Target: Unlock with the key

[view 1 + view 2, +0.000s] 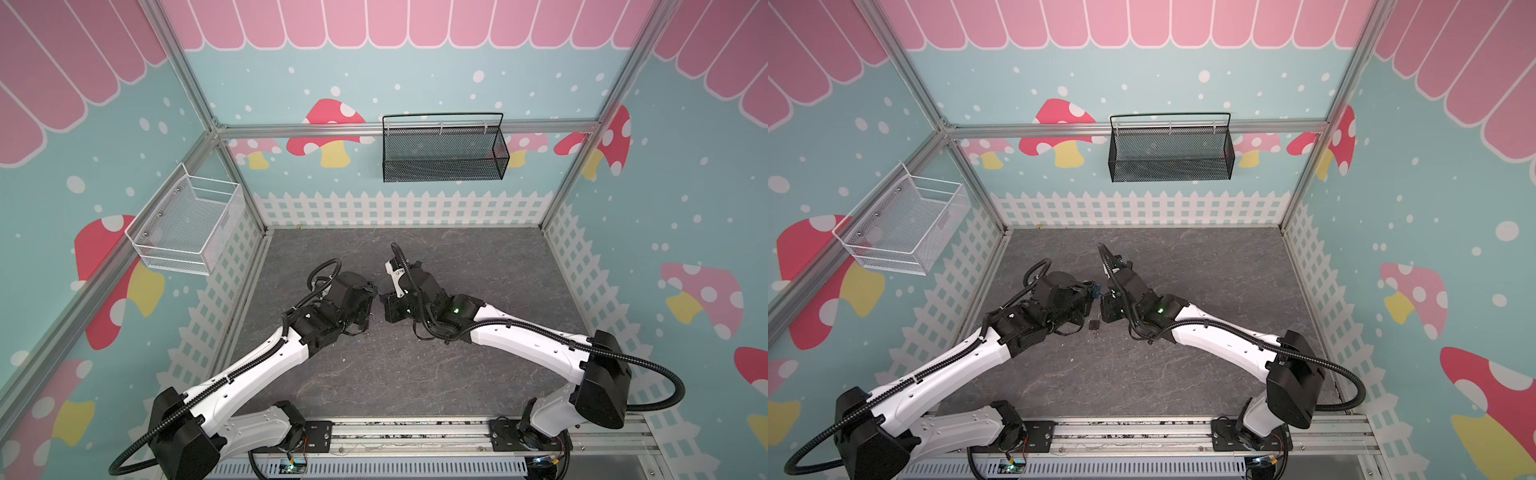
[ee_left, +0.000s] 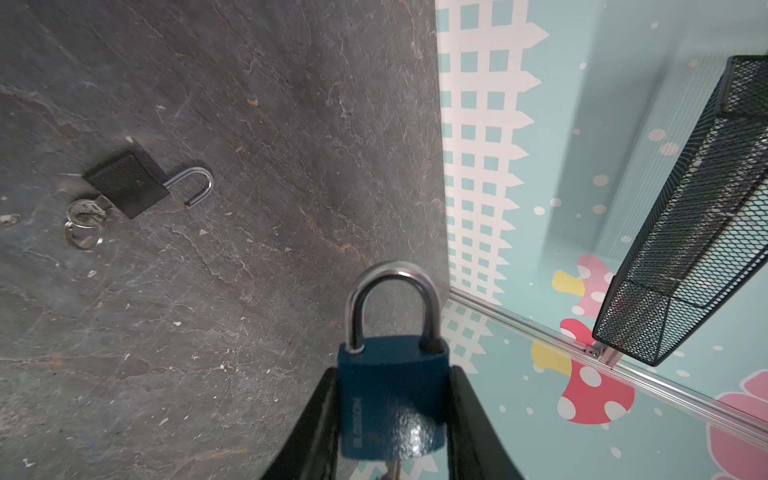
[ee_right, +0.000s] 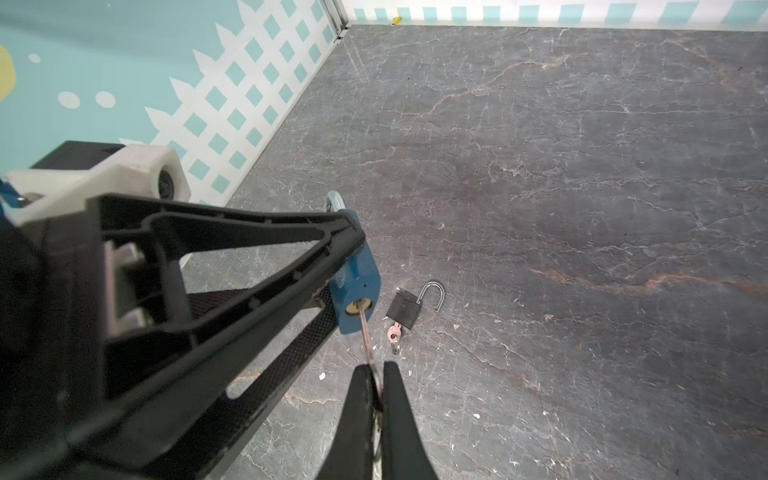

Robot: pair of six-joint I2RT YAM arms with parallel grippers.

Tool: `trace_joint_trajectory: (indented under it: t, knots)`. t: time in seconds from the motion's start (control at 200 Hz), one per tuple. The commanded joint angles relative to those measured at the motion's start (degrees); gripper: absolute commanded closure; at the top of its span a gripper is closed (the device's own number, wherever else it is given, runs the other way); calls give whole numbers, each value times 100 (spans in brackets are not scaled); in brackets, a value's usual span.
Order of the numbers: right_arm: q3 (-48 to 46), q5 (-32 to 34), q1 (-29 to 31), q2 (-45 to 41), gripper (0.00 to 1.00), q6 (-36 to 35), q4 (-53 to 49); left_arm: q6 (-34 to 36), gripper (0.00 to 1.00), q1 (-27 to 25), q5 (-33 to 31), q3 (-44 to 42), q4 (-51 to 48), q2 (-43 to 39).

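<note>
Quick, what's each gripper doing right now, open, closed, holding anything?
Left gripper: closed on the blue padlock.
Right gripper: shut on the key, whose blade sits in the padlock's keyhole.

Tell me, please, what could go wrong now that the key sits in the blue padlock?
1. The right gripper pinches the thin key at its head; turning may let it slip or bend.
2. The left gripper clamps the blue padlock by its glossy sides; the twist could rotate the body instead, leaving the shackle shut.
</note>
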Motion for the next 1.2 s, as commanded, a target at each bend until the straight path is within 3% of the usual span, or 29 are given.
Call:
trace_joint_trajectory:
  t: [0.0, 0.105, 0.23, 0.325, 0.465, 0.56, 0.655, 0.88, 1.196]
  knots:
    - [28, -415, -173, 166, 100, 657, 1536, 136, 100, -619, 1167, 224, 99, -155]
    - [-31, -1192, -252, 183, 100, 1576, 1852, 216, 100, -709, 979, 167, 75, -147]
    - [-80, -1151, -277, 78, 100, 1917, 1880, 338, 100, -778, 958, 144, -85, -102]
    - [-134, -620, -291, -74, 100, 1730, 1698, 385, 100, -806, 956, 93, -181, -141]
    - [-171, 85, -271, -123, 100, 861, 1540, 383, 100, -807, 940, 19, -220, -232]
    - [-396, 433, -252, -192, 100, 283, 1631, 459, 100, -789, 806, 45, -288, -324]
    - [-537, 576, -255, -267, 100, 138, 1632, 456, 100, -780, 690, 47, -359, -389]
    - [-698, -541, -258, -309, 100, 941, 2091, 348, 100, -745, 724, 116, -22, -349]
    - [-650, -1418, -383, -286, 100, 2310, 2238, 311, 100, -736, 607, -155, 145, -417]
